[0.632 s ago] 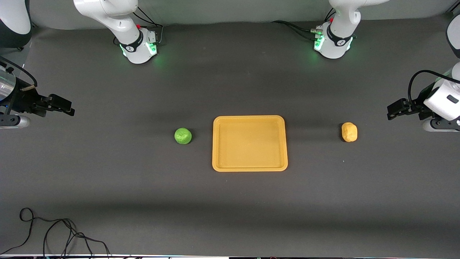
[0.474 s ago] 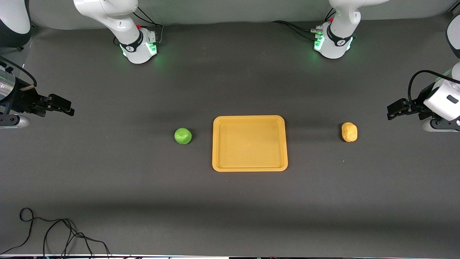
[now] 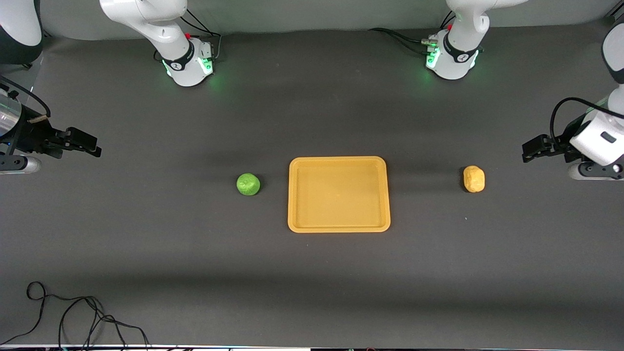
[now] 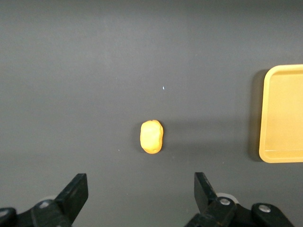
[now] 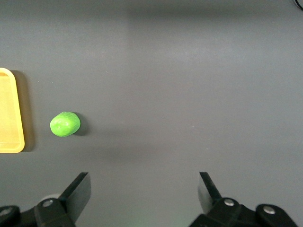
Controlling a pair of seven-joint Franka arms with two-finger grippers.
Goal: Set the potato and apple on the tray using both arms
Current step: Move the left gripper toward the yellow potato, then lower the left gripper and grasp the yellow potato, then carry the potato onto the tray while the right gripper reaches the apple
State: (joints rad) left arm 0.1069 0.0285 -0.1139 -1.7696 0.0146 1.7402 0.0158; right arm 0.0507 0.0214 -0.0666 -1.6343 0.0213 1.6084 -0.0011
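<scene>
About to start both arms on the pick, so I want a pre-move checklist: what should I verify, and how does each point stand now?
1. Flat yellow-orange plastic tray holds nothing: ok.
2. Round green apple free on table beside tray: ok.
3. Lumpy yellow-orange potato free on table: ok.
4. Left pincer open, potato in its view: ok.
5. Right pincer open, apple in its view: ok.
6. Pincers over their targets: not ok.

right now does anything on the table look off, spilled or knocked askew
Nothing stands out. The tray lies flat and square, empty, with the apple and potato on the table at either end. Left gripper and right gripper hang open.
</scene>
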